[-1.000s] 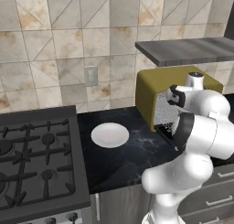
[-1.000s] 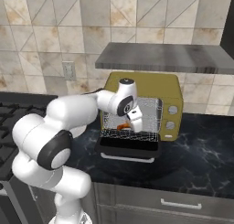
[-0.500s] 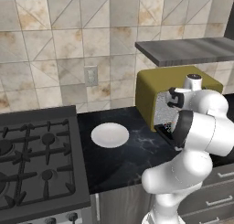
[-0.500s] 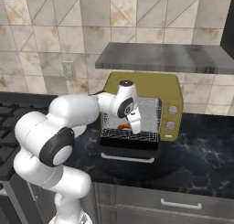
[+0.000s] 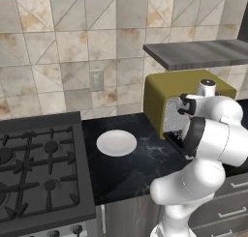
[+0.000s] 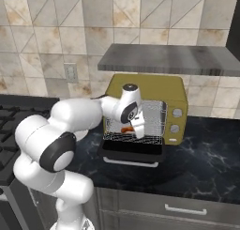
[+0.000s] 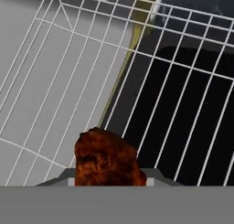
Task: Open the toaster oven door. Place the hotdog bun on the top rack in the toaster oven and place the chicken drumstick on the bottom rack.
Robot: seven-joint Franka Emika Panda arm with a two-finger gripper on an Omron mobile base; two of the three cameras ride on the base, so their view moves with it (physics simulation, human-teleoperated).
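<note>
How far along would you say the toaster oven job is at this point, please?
Done: the toaster oven door lies folded down. In hand: the tool, inside the toaster oven, grips the chicken drumstick over a wire rack. Left: release it on the bottom rack. I cannot spot the hotdog bun.

Even rendered light, soft shadows, possibly slight blur

The toaster oven [image 6: 161, 90] is set on the counter [image 6: 206, 158] against the tiled wall, below a shelf [image 6: 168, 60]. Its door [image 6: 133, 151] is laid open in front. A plate [image 5: 116, 143] is placed between the oven and the stove [image 5: 38, 168]. The chicken drumstick [image 7: 107, 159] is held over a wire rack [image 7: 183, 81] inside the oven by the gripper [image 6: 137, 128].
</note>
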